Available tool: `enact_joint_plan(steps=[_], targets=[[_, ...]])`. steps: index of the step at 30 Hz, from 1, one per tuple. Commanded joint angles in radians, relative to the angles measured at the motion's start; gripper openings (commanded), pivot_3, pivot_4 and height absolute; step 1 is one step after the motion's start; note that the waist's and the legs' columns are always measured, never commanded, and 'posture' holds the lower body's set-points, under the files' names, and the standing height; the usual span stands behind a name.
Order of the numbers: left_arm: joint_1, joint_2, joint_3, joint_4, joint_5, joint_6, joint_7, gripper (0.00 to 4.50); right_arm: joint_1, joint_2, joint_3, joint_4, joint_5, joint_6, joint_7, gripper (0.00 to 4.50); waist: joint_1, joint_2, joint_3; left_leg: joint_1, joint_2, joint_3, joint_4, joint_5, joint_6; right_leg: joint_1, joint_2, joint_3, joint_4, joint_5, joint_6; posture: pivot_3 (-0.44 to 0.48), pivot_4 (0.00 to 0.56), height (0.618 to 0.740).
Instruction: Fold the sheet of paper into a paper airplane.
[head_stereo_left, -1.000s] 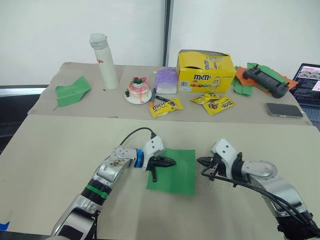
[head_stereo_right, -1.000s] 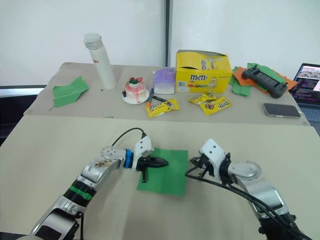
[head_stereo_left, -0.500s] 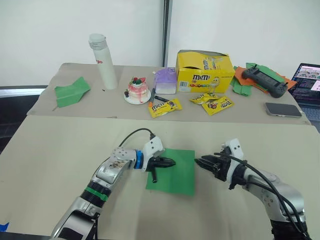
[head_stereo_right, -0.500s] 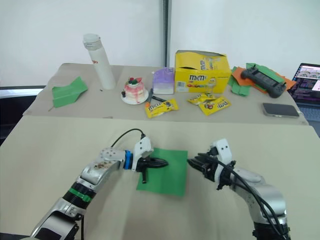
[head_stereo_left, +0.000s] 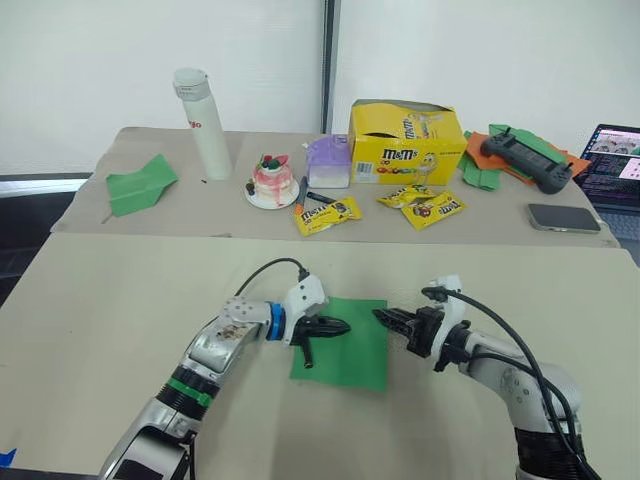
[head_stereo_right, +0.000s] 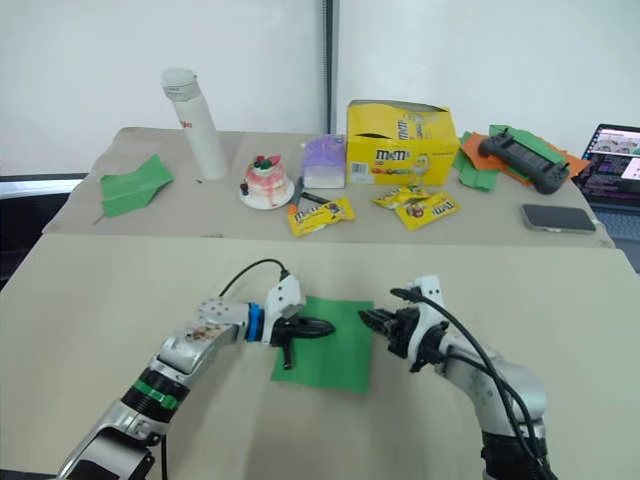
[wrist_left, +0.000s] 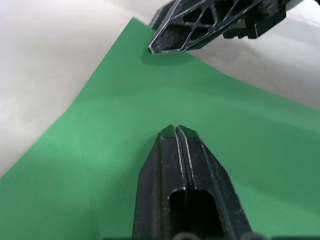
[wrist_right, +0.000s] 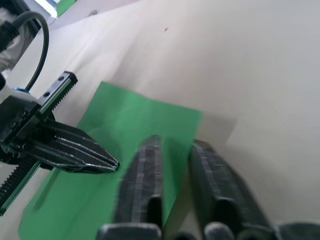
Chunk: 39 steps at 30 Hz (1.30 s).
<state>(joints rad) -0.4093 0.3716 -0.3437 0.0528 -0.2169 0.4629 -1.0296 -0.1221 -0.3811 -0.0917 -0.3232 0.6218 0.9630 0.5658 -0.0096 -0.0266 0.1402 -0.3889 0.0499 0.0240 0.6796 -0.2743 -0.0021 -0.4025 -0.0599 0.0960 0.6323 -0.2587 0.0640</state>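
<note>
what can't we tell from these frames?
- Whether the left gripper presses the sheet of paper or hovers: its own fingers hide the contact.
- Right gripper fingers: blurred in its wrist view; touching the sheet's edge or not is unclear.
- Laptop: cut by the head views' edge.

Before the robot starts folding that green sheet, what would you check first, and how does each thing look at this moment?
1. Sheet of paper lies flat and unfolded on the table: ok.
2. Left gripper is over the sheet, shut, to pin it: ok; whether it presses the paper, cannot tell.
3. Right gripper has reached the sheet's right edge: ok.
4. Right gripper's fingers apart to take the edge: ok.
5. Edge already pinched: not ok.
6. M&M's packets and other clutter stand well away on the far table: ok.
</note>
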Motion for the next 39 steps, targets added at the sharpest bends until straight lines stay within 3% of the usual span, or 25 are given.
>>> enact_joint_plan(steps=[1,10,18,24,36,39], targets=[[0.025,0.001,0.0,-0.034,-0.031,0.05,-0.009,0.0,-0.027,-0.033,0.053,0.007,-0.069,-0.135,0.05,0.01,-0.003,0.0,0.0,0.0,0.0,0.0,0.0,0.0,0.0,0.0,0.0,0.0,0.0,0.0,0.0,0.0,0.15,0.74],[0.036,0.006,0.034,-0.066,-0.079,0.116,0.012,0.0,-0.133,-0.209,0.266,0.08,-0.381,-0.493,0.159,0.01,-0.002,0.0,0.0,0.0,0.0,0.0,0.0,0.0,0.0,-0.001,0.0,0.0,0.0,0.0,0.0,0.0,0.15,0.74],[0.05,-0.005,0.047,-0.05,-0.092,0.12,0.046,0.0,-0.087,-0.198,0.384,0.087,-0.638,-0.765,0.075,0.01,-0.002,0.0,0.0,0.0,0.0,0.0,0.0,0.0,0.0,-0.001,0.0,0.0,0.0,0.0,0.0,0.0,0.15,0.74],[0.056,-0.003,0.045,-0.033,-0.094,0.113,0.048,0.0,-0.061,-0.206,0.448,0.045,-0.812,-0.864,0.02,0.01,-0.003,0.0,0.0,0.0,0.0,0.0,0.0,0.0,0.0,-0.001,0.0,0.0,0.001,0.0,0.0,0.0,0.15,0.74],[0.043,-0.004,0.057,-0.032,-0.104,0.126,0.054,0.0,-0.007,-0.244,0.471,0.083,-1.034,-1.085,-0.061,0.01,-0.003,0.0,0.0,0.001,0.0,0.0,0.0,0.0,-0.001,0.0,0.0,0.0,0.001,0.0,0.0,0.0,0.15,0.74],[0.02,-0.033,0.111,-0.058,-0.153,0.173,0.092,0.0,-0.013,-0.223,0.486,0.12,-1.087,-1.116,-0.095,0.01,-0.004,0.0,0.0,0.001,0.0,0.0,0.0,0.0,-0.001,0.0,0.0,0.0,0.001,0.0,0.0,0.0,0.15,0.74]])
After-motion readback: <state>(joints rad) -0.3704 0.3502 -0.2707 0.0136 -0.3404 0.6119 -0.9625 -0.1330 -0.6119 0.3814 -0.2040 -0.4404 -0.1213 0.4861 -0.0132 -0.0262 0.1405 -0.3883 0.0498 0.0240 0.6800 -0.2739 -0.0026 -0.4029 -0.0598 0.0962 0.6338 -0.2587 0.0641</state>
